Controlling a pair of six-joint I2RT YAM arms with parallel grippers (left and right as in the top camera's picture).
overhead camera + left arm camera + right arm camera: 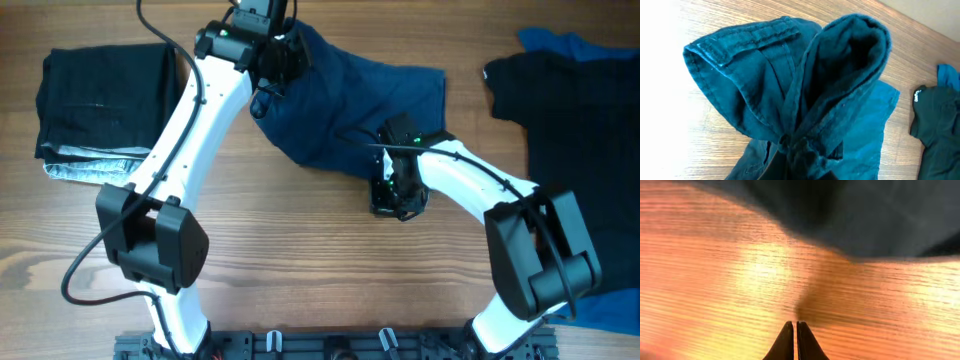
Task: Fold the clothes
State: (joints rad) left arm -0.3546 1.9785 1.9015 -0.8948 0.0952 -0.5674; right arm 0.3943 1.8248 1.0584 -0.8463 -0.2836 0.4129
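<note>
Navy shorts (340, 110) hang bunched in left jaws; right jaws closed, empty; black shirt (570, 110) beside.

Wood table (300, 250) w/ navy shorts (340, 110), folded stack (100, 90) (black over grey), black garment (580, 110).

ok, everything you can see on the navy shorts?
The navy shorts are plain dark blue, woven-looking cloth, with a stitched band along one edge showing in the left wrist view. They are crumpled, not folded. One end is bunched and raised in the left end effector, and the rest trails onto the wooden table at top centre. The right end effector is shut over bare wood by their lower edge, gripping nothing.
</note>
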